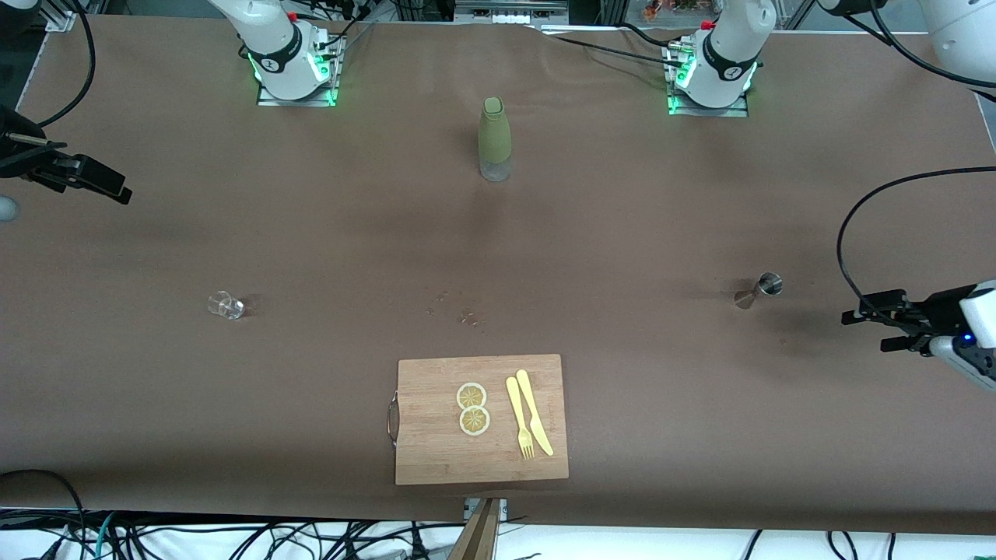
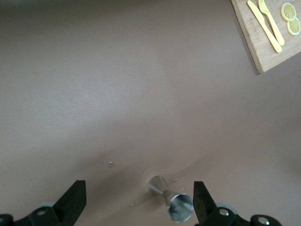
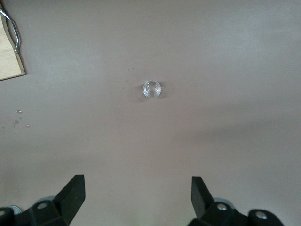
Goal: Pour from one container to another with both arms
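A metal jigger [image 1: 760,289] stood on the brown table [image 1: 311,233] toward the left arm's end, a small clear glass [image 1: 226,306] toward the right arm's end, well apart. The left pincer [image 1: 883,320] hung spread near the jigger; the right pincer [image 1: 93,183] hung spread at its own end of the table. Droplets [image 1: 455,309] dotted the table between the two vessels. Both vessels standing free would suit a pour either ahead or completed.
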